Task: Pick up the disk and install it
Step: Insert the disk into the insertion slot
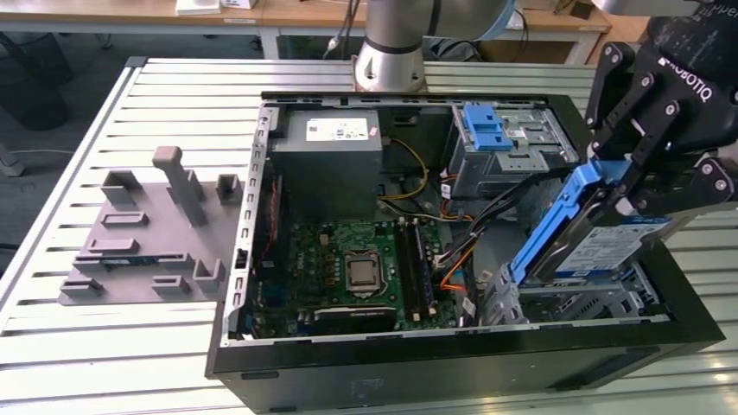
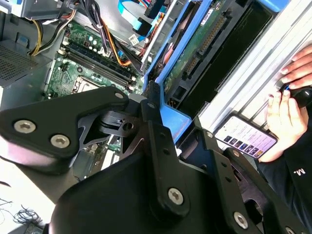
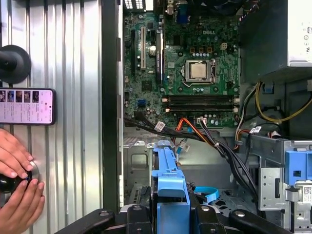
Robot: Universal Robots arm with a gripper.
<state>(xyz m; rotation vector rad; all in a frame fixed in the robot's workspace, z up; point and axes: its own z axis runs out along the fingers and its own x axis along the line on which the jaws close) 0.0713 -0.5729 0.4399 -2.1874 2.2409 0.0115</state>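
The disk [image 1: 602, 248], a silver drive with a white-and-blue label in a blue caddy, hangs tilted over the metal drive bay [image 1: 576, 304] at the front corner of the open computer case [image 1: 461, 367], on the exterior view's right. My gripper [image 1: 628, 186] is shut on its upper end. The second wrist view shows the disk's green circuit-board underside [image 2: 195, 53] running away from my fingers [image 2: 152, 114]. In the first wrist view the blue caddy [image 3: 168, 187] sticks out between my fingers over the bay.
Inside the case are the motherboard [image 1: 358, 268], a grey power supply [image 1: 328, 160], loose cables [image 3: 214, 141] and a fixed blue latch bracket [image 1: 490, 130]. A grey fixture [image 1: 150, 233] lies on the slatted table. A person's hands [image 3: 17, 187] and a phone [image 3: 27, 106] rest beside the case.
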